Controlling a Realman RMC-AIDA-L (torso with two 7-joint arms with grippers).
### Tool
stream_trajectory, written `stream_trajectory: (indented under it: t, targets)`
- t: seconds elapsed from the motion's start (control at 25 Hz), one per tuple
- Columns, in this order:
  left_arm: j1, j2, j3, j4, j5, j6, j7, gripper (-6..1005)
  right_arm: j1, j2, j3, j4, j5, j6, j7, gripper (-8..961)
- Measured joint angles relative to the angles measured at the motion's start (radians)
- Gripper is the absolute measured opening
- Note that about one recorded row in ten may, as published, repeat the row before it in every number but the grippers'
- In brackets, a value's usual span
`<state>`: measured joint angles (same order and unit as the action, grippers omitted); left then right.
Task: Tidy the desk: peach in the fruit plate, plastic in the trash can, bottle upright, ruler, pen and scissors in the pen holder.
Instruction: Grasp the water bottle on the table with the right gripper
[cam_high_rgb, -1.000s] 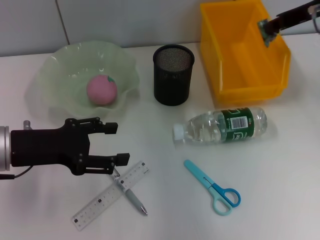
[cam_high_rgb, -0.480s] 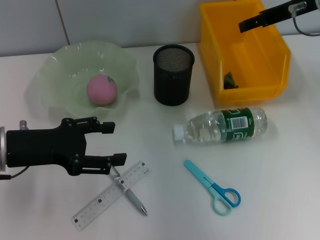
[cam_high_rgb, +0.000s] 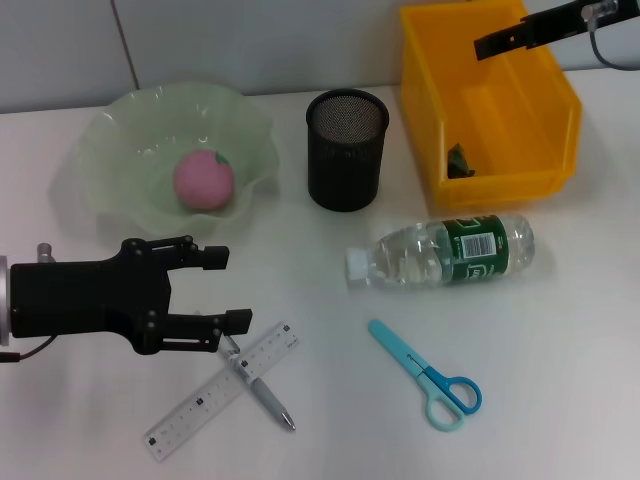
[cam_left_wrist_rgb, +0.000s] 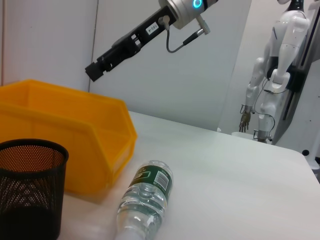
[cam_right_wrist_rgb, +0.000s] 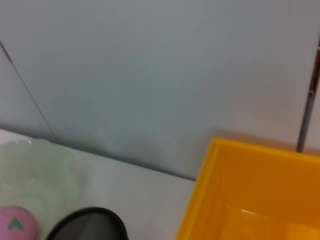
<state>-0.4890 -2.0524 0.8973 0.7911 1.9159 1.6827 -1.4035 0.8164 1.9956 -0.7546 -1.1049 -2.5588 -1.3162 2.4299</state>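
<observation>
near: our left gripper (cam_high_rgb: 225, 288) spread open over ruler (cam_high_rgb: 222, 389) crossing pen (cam_high_rgb: 262, 395) | mid: scissors (cam_high_rgb: 427, 375), water bottle (cam_high_rgb: 445, 251) on its side | far: peach (cam_high_rgb: 204, 180) in fruit plate (cam_high_rgb: 110, 130), plastic scrap (cam_high_rgb: 459, 161) in yellow bin (cam_high_rgb: 436, 160); right gripper (cam_high_rgb: 494, 42) above, state unclear

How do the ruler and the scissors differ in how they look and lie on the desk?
The ruler is a clear straight strip with printed marks; the scissors are blue, with ring handles. The ruler lies crossed with the pen, touching it, next to the open left gripper; the scissors lie alone, with no gripper close. Both lie flat on the desk, outside the pen holder.
</observation>
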Motion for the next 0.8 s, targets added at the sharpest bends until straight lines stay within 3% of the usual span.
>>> stream_trajectory:
  t: [0.28,0.8]
  targets:
    - [0.001,-0.001,0.000,0.000,0.000,0.000,0.000,842,-0.068,0.002,-0.002,-0.133,0.176,-0.135,-0.005,778]
    - [0.001,0.000,-0.004,0.001,0.000,0.000,-0.004,842,-0.123,0.016,-0.030,-0.292,0.203,-0.410,-0.063,779]
